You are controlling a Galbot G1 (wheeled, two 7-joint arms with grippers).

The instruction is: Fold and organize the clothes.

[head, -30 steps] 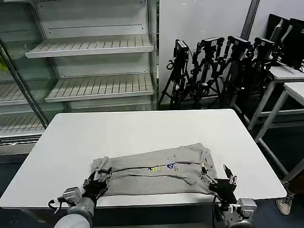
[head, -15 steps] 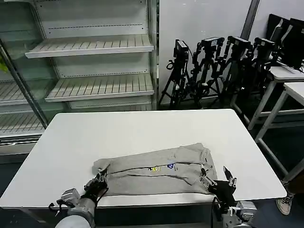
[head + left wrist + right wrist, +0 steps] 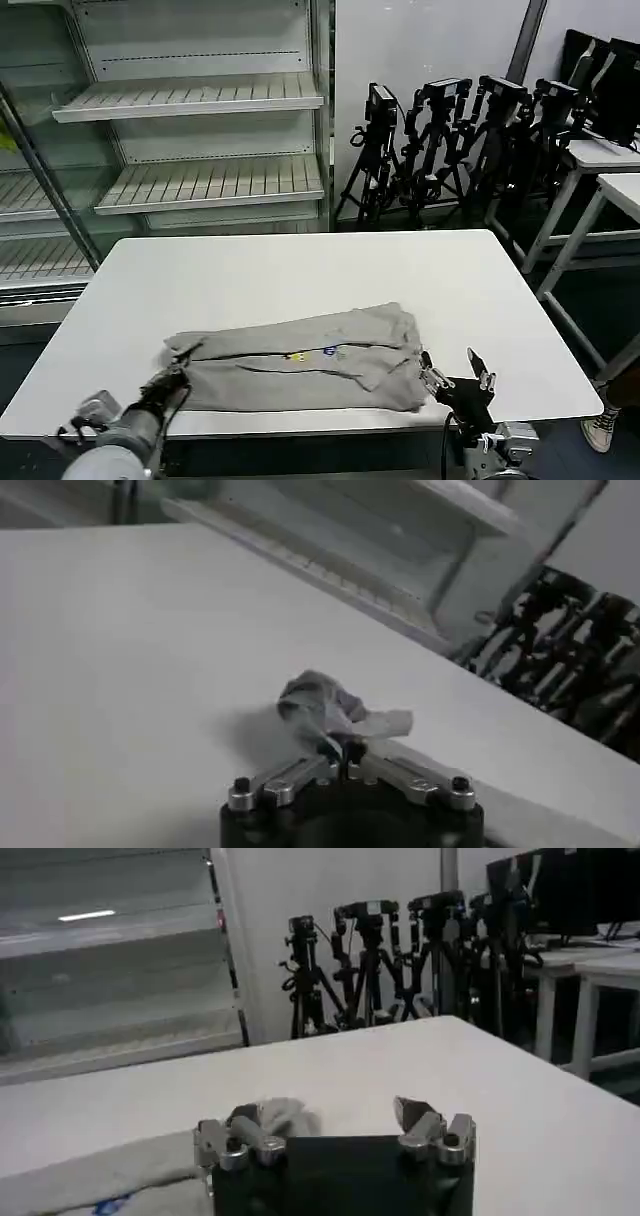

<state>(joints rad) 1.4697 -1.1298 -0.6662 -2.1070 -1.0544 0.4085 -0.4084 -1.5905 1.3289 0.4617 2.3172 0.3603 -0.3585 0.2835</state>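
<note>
I have the light grey short-sleeved T-shirt of soft fabric lying as a long folded band across the lower middle of the head frame, near the front edge of the white counter. Its small blue and yellow chest print faces up at mid-band.

The left hand sits at the lower left of the head frame, at the band's left end. In the left wrist view its two fingers meet at the tips with a bunched wad of grey cloth pinched between them, so I read it as clenched on the shirt's end. Holding that corner raised above the counter makes sense for dragging or tensioning the band.

The right hand is at the lower right of the head frame, just beside the band's right end. In the right wrist view its fingers stand spread apart with nothing between them, and the grey cloth lies to one side of the left finger. I judge it released and not carrying any fabric.

Judgement: lengthwise folding looks done; the crosswise fold remains. With only one end gripped, any pull could skew the band, but the right end need not be secured first.
</note>
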